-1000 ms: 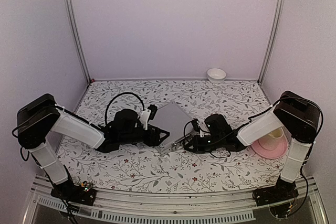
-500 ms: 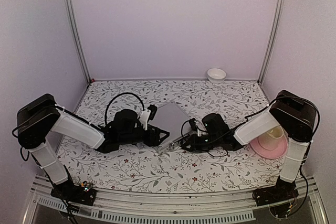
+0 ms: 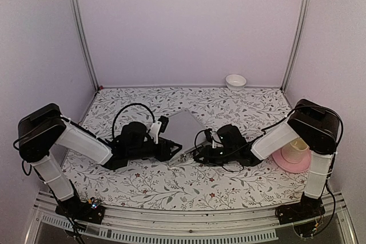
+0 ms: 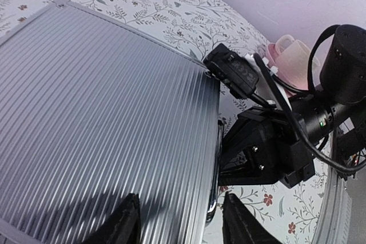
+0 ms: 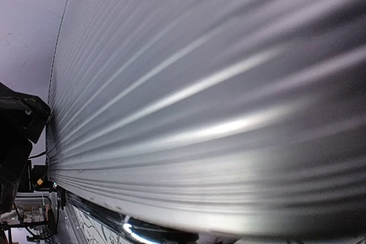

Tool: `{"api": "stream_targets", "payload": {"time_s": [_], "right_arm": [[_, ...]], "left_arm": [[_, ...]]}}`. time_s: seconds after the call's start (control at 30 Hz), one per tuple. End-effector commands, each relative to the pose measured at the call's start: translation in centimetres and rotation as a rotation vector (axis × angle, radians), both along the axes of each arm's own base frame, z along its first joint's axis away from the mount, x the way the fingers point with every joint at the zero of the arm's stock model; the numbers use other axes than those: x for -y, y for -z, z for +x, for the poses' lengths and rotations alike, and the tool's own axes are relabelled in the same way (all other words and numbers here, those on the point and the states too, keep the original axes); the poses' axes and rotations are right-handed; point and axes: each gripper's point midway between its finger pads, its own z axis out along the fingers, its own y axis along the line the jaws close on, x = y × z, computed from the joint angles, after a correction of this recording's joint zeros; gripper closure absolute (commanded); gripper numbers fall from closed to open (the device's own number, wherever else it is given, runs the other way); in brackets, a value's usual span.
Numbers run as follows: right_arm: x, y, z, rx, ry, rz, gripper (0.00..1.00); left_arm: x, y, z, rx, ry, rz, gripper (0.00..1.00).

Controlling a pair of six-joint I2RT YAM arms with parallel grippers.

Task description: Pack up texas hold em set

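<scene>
The silver ribbed briefcase (image 3: 183, 127) lies mid-table with its lid down or nearly down. My left gripper (image 3: 171, 151) is at its near-left edge. In the left wrist view it (image 4: 183, 224) is open, one fingertip (image 4: 127, 221) over the ribbed lid (image 4: 103, 112) and the other beyond the chrome front edge (image 4: 215, 198). My right gripper (image 3: 199, 154) is against the case's near-right edge and shows as a black body (image 4: 266, 150) beside that edge. The right wrist view shows mostly the lid (image 5: 200, 101) very close, no fingers. Cards, chips and button are hidden.
A cream cup on a pink plate (image 3: 294, 158) stands at the right, behind my right arm, and shows in the left wrist view (image 4: 283, 52). A small white bowl (image 3: 235, 81) sits at the back wall. Metal frame posts stand at both back corners.
The briefcase has slid slightly left. My right gripper has moved left, closer against the case. My left gripper has shifted slightly.
</scene>
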Motion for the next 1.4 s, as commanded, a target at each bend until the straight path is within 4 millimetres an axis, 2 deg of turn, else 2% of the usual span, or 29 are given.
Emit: {"api": "stream_targets", "payload": {"time_s": [0.0,0.17,0.4,0.67,0.77,0.87,1.0,1.23,1.37], "right_arm": [[-0.3,0.7,1.5,-0.049,0.133,0.055,0.96],[-1.1,0.0,2.0,-0.065,0.175,0.094,0.96],[-0.5,0.6,2.6,-0.135,0.287,0.114,0.96],[-0.6,0.1,4.3,-0.203,0.438,0.228,0.97],[-1.2,-0.4,4.5,-0.197,0.423,0.240,0.97],[-0.7,-0.7,4.2,-0.178,0.414,0.225,0.97],[0.4,-2.3,3.2,-0.147,0.382,0.195,0.96],[3.3,-2.7,-0.5,-0.181,0.317,0.123,0.94],[4.8,-4.0,-0.7,-0.135,0.332,0.092,0.91]], "left_arm": [[-1.4,3.1,-1.5,-0.103,0.008,0.062,0.51],[-1.5,3.3,-1.8,-0.110,0.011,0.063,0.53],[-1.7,3.3,-2.3,-0.119,0.013,0.048,0.53],[-1.4,3.3,-3.3,-0.140,0.032,0.017,0.54],[-1.5,3.0,-3.3,-0.135,0.028,0.012,0.54],[-1.6,2.4,-3.1,-0.121,0.019,0.008,0.54],[-1.9,1.1,-2.6,-0.087,-0.001,0.008,0.54],[-2.5,-1.0,-1.6,-0.027,-0.041,0.012,0.51],[-2.8,-2.0,-1.2,-0.009,-0.055,0.001,0.50]]}}
